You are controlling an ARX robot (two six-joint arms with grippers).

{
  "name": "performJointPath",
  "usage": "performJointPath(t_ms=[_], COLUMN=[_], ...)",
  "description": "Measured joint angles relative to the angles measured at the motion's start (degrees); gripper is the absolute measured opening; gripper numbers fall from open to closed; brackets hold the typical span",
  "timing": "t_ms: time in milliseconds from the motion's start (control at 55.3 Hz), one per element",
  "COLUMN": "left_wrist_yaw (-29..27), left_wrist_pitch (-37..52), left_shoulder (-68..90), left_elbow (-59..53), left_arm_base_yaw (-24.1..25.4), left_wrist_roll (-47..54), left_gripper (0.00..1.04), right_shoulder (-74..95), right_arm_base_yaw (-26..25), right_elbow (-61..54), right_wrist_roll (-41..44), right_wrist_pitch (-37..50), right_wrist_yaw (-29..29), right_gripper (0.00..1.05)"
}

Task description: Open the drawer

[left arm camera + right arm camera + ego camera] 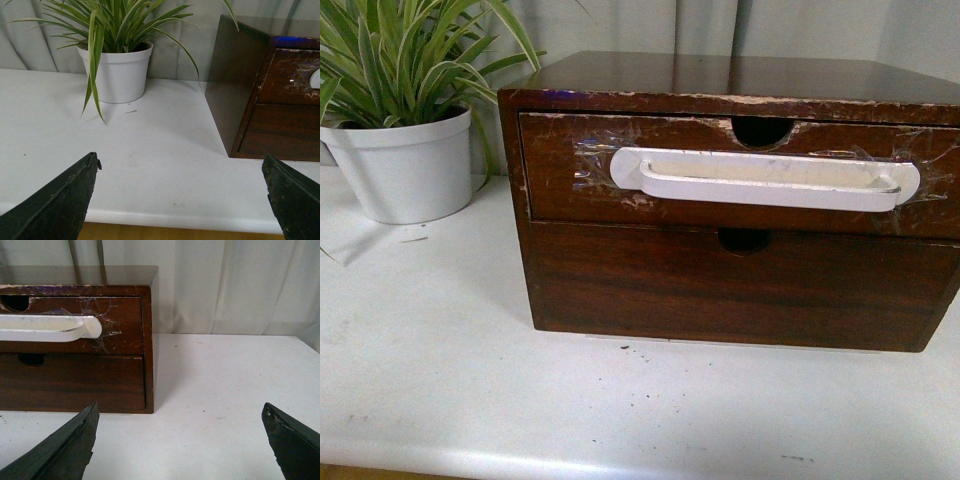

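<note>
Starting at your left, the spiky green plant in a white plastic pot (405, 165) stands on the white desk (440, 380) just beside the dark brown wooden cabinet (740, 72). If you swing the left gripper (180, 165) in carelessly, it could brush the leaves or nudge the pot. Its jaws are spread wide and hold nothing.

The upper dark brown wooden drawer (670, 135) looks fully closed. It has a semicircular notch (762, 130) and chipped edges, and it fills the top of the cabinet front. Its long white plastic handle (765, 180) is held on only by clear tape, so a sharp or off-axis pull could peel it away. The cabinet appears to rest loose on the desk, so it may slide toward you instead of the drawer opening. If you come in too low, you would reach the plain lower drawer (720, 290) instead.

The right gripper (180, 410) is also spread wide and empty.

Both grippers sit low over the desk, well short of the cabinet front. Neither touches the drawer, which lies ahead of them and between them. The right wrist view shows the near end of the handle, so that arm seems better placed to reach it.
</note>
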State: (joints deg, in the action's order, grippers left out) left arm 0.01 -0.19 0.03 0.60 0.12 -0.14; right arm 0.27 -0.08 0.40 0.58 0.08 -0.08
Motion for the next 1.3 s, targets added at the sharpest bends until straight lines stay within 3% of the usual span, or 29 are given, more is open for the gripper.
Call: performJointPath(t_ms=[1194,1230,1302], left_wrist_yaw=[0.0,-3.6,-14.6], left_wrist_pitch=[0.0,0.1,3.5], left_shoulder=[0.0,0.6,6.1], left_elbow=[0.0,0.0,0.7], left_arm_base_yaw=[0.0,-1.2,-4.3], left_wrist_roll=[0.0,-0.7,-1.3], left_gripper=[0.98,0.98,0.98], right_shoulder=[0.0,0.6,5.5], right_arm_base_yaw=[0.0,-1.0,-5.8], right_elbow=[0.0,0.2,1.8], right_wrist_roll=[0.0,0.3,1.9], right_wrist_pitch=[0.0,-0.7,-1.4], right_wrist_yaw=[0.0,-3.2,-19.6], right_gripper=[0.96,0.96,0.96])
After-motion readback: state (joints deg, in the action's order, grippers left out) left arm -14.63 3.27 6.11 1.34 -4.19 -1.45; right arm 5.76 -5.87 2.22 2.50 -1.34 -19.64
